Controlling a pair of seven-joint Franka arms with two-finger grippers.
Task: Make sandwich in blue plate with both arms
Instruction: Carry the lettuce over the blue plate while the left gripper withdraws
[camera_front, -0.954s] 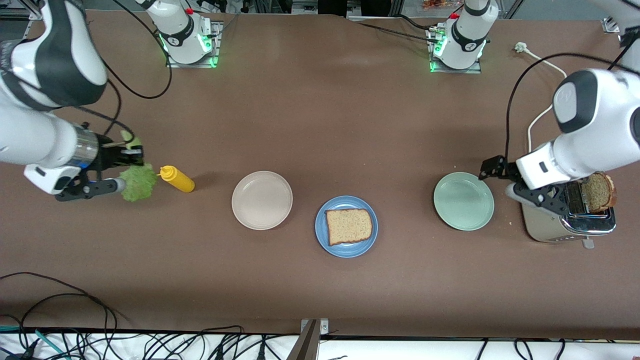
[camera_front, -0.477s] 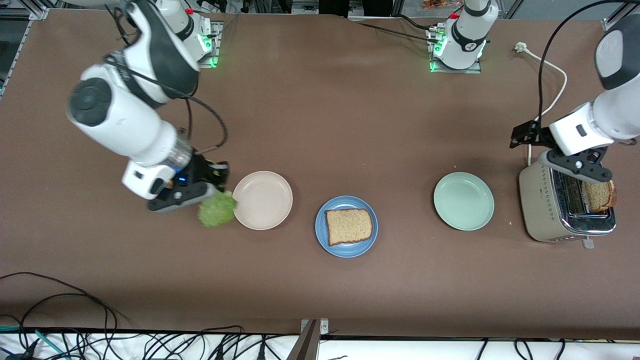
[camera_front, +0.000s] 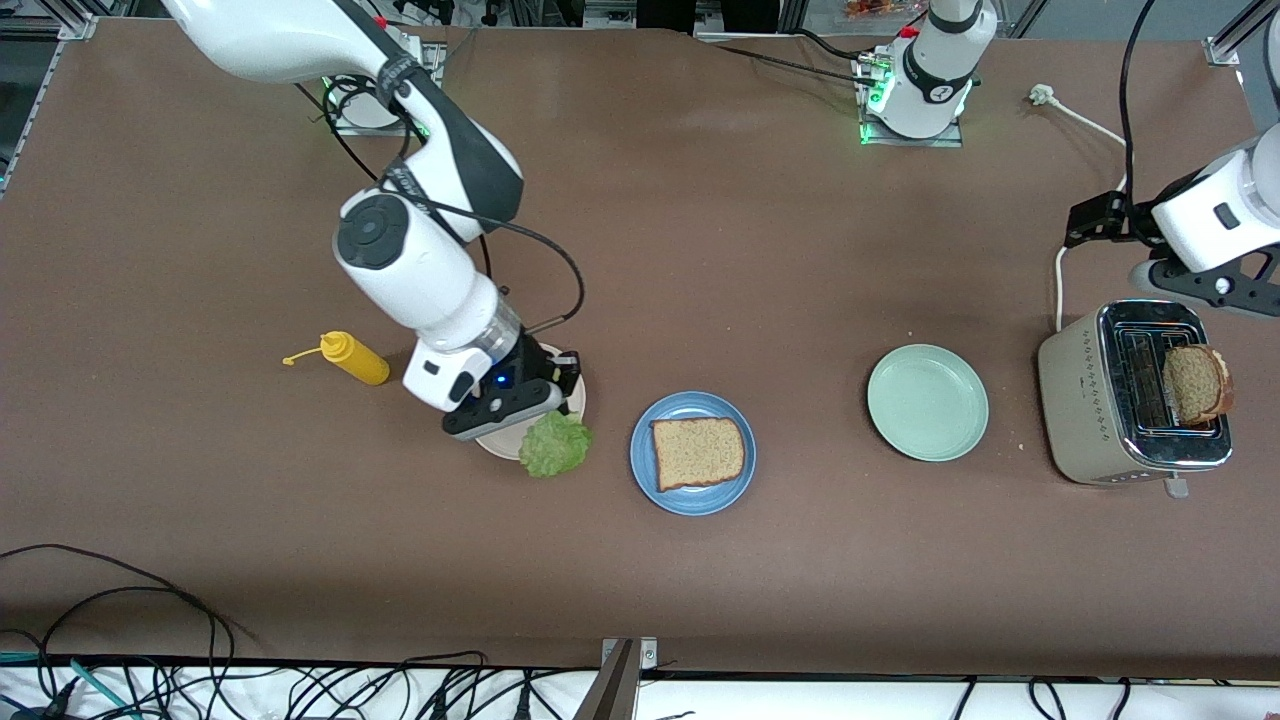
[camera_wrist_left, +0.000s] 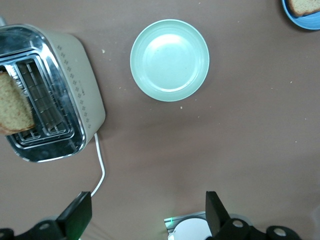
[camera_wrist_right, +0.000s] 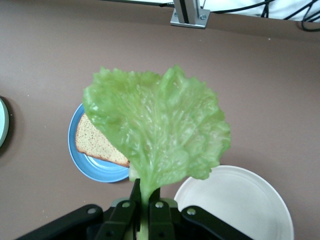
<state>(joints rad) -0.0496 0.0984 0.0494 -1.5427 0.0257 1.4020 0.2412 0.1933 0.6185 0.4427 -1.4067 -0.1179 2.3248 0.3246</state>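
Down at the table, reading the front view as a clock face with twelve toward the robots' bases, the round, shallow mid-blue plate (camera_front: 641, 470) (camera_wrist_right: 88, 168) sat near the middle of the brown table (camera_front: 700, 250). On it lay one flat, square-ish brown wholemeal bread slice (camera_front: 698, 452) (camera_wrist_right: 98, 143) with a darker crust.

The right gripper (camera_front: 548, 408) (camera_wrist_right: 145, 206) was pinched tight on the stem end of the ruffled green lettuce leaf (camera_front: 556, 445) (camera_wrist_right: 160, 135). The right wrist view showed its black fingers closed on the pale stalk, with the leaf fanning out from them. The gripper hung over the round cream-white plate (camera_front: 503, 444) (camera_wrist_right: 235, 210), which stood at about nine o'clock from the blue plate. The leaf was over that plate's five-o'clock rim, short of the blue plate and apart from the bread.

At three o'clock from the blue plate, well apart from it, stood the round pale mint-green plate (camera_front: 928, 402) (camera_wrist_left: 170, 60), bare. Farther along the same way, toward the left arm's end, stood the boxy silver and cream two-slot toaster (camera_front: 1090, 400) (camera_wrist_left: 82, 95), with a second brown wholemeal bread slice (camera_front: 1197, 384) (camera_wrist_left: 12, 107) standing up out of one slot.

The left gripper (camera_front: 1215, 288) (camera_wrist_left: 145, 219) waited over the table at the toaster's twelve-o'clock side, its jaws spread wide and holding nothing.

At roughly nine o'clock from the cream-white plate, a small yellow squeeze bottle (camera_front: 355, 358) lay on its side, its cap dangling on a tether.
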